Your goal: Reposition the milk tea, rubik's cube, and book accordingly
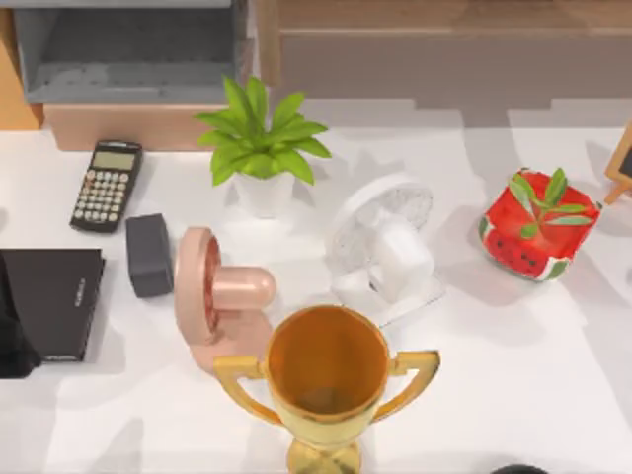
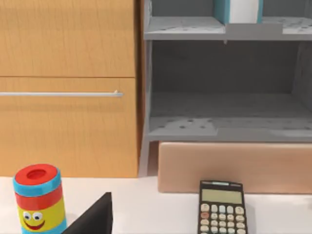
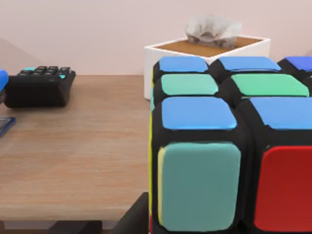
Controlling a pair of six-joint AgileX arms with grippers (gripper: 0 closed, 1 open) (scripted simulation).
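The rubik's cube [image 3: 229, 156] looms close in the right wrist view, over a wooden top, with blue and green tiles up and teal and red tiles facing me. A dark finger [image 3: 136, 217] of my right gripper touches its lower side, so that gripper is shut on it. The book [image 2: 239, 9], teal with whitish pages, stands on the upper grey shelf [image 2: 195, 29]. My left arm [image 1: 12, 331] sits at the table's left edge, beside a flat black slab [image 1: 54, 301]. The milk tea is out of view.
On the table stand a calculator [image 1: 107, 185], a potted plant [image 1: 259, 148], a dark grey box [image 1: 149, 255], a pink stand [image 1: 212, 291], a white fan [image 1: 385, 252], a watermelon pot [image 1: 538, 225] and a gold trophy [image 1: 326, 380]. A smiley-faced can [image 2: 39, 197] stands left. A tissue box [image 3: 204, 46] is behind the cube.
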